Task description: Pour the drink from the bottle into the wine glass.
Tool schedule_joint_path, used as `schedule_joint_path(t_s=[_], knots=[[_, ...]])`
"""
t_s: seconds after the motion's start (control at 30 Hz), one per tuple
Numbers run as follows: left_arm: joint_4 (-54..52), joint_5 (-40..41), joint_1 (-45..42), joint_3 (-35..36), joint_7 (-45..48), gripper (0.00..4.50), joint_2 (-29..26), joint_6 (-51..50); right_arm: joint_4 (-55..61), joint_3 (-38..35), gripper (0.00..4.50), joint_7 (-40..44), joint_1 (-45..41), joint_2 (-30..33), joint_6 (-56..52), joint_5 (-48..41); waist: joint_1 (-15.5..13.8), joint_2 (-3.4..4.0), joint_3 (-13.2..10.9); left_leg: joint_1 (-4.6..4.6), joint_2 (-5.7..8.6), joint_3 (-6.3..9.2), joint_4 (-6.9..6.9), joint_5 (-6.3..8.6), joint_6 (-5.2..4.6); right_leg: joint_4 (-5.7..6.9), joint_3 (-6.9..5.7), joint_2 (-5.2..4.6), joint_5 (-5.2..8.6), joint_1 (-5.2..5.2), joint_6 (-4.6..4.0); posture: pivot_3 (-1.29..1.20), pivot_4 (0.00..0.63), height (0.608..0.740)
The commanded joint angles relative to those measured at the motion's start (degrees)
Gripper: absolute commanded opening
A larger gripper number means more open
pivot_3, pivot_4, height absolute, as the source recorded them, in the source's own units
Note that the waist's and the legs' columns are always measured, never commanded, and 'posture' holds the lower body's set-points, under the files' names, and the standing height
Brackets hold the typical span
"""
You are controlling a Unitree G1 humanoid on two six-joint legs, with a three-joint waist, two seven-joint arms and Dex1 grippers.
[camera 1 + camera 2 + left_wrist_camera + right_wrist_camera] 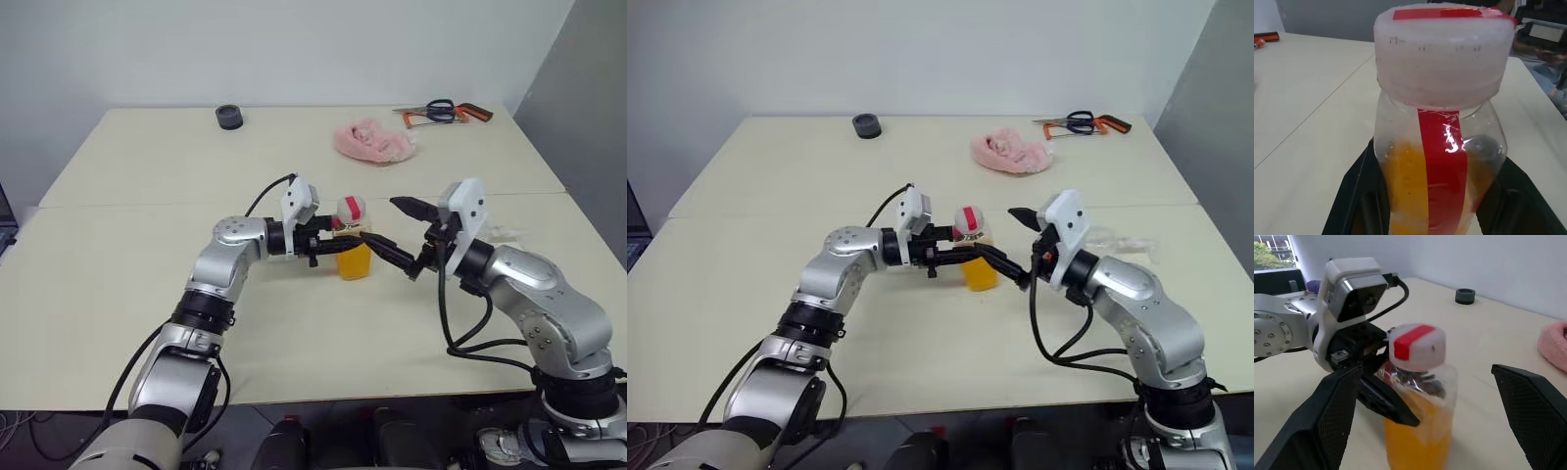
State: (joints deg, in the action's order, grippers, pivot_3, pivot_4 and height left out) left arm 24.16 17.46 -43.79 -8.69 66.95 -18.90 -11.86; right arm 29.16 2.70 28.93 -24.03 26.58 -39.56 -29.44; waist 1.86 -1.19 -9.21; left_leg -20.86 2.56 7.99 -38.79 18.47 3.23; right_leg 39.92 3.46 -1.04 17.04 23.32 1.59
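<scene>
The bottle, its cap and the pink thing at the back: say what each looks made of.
The bottle: clear glossy plastic, likely; highlights, orange liquid shows through. Its cap: pale, matte, frosted-looking plastic. The pink thing: soft crumpled cloth or sponge, hard to tell which.

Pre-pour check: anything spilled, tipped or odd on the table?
One thing: the wine glass lies on its side by the right arm, not upright. No spill seen. The bottle is upright, cap on, in the left fingers.
</scene>
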Motion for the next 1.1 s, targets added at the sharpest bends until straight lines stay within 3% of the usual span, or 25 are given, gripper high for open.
schedule_joint_path(t_s=[0.03, 0.57, 0.67, 0.87, 1.1], knots=[[0.19, -0.24, -2.49, 0.48, 0.68, 1.76, 0.85, 2.43, 1.21, 1.20, 4.50, -2.08, -2.91, -0.70, 0.01, 2.13, 0.01, 0.00, 0.00, 0.00, 0.00, 0.01, 0.00, 0.00, 0.00, 0.00, 0.00, 0.00, 0.00, 0.00, 0.00, 0.00, 0.150, 0.740], [3.23, -3.06, -3.98, 0.11, 3.36, 1.76, 1.22, 6.16, -1.74, 3.62, 4.50, -3.93, -5.63, -4.15, -0.71, 5.84, 0.01, 0.00, 0.00, -0.01, 0.00, 0.02, 0.00, 0.00, 0.00, 0.01, 0.00, 0.00, 0.00, 0.03, 0.00, 0.00, 0.150, 0.740], [3.26, -3.23, -4.00, 0.23, 3.32, 1.76, 1.28, 6.22, -1.79, 4.13, 3.92, -3.71, -5.74, -4.58, -0.66, 6.14, 0.01, 0.00, 0.00, -0.01, 0.00, 0.02, 0.00, 0.00, 0.00, 0.01, 0.00, 0.00, 0.00, 0.03, 0.00, 0.00, 0.150, 0.740], [3.16, -3.51, -3.91, 0.30, 3.40, 1.76, 1.34, 6.26, -2.07, 4.80, 1.81, -3.39, -5.78, -5.37, -0.08, 6.75, 0.04, 0.00, 0.00, -0.01, 0.00, 0.02, 0.00, 0.00, 0.00, 0.02, -0.01, 0.00, 0.00, 0.03, 0.00, 0.00, 0.150, 0.740], [2.63, -3.31, -3.89, 0.25, 3.78, 1.76, 1.50, 6.07, -4.23, 6.59, 1.81, 1.15, -6.69, -4.55, 4.13, 7.98, 0.04, 0.00, 0.00, -0.01, 0.00, 0.02, 0.00, 0.00, 0.00, 0.01, -0.01, 0.00, 0.00, 0.03, 0.00, 0.00, 0.150, 0.740]])
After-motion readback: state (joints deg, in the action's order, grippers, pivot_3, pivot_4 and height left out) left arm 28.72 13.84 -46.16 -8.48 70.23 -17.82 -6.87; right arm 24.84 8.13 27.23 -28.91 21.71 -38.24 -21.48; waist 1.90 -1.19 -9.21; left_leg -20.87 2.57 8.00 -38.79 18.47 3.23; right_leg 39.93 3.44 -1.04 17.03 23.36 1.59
